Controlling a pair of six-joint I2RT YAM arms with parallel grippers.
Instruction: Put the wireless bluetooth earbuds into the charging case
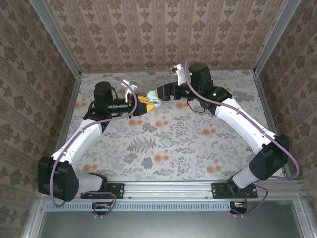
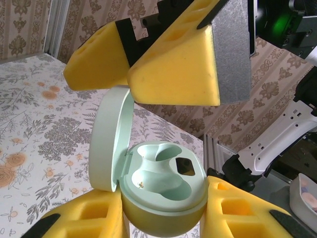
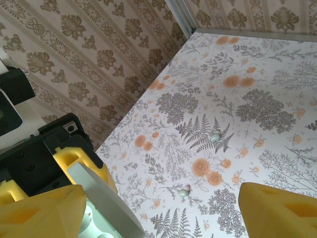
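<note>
Left gripper (image 2: 161,214) clamps the open charging case (image 2: 166,187); right gripper (image 3: 158,213) gapes wide, one finger beside the lid (image 2: 106,144).

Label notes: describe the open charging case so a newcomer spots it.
Above the far middle of the floral table, the left gripper clamps a mint-green rounded plastic charging case. Unlike the mint-green oval lying on the table, it is held aloft, lid open.

No lettering, brand, number or sign can be read anywhere. The mint-green plastic charging case (image 2: 166,196), the white arm shells (image 1: 237,119) and the brown patterned wall covering (image 1: 158,34) carry only plain surfaces or ornament.
</note>
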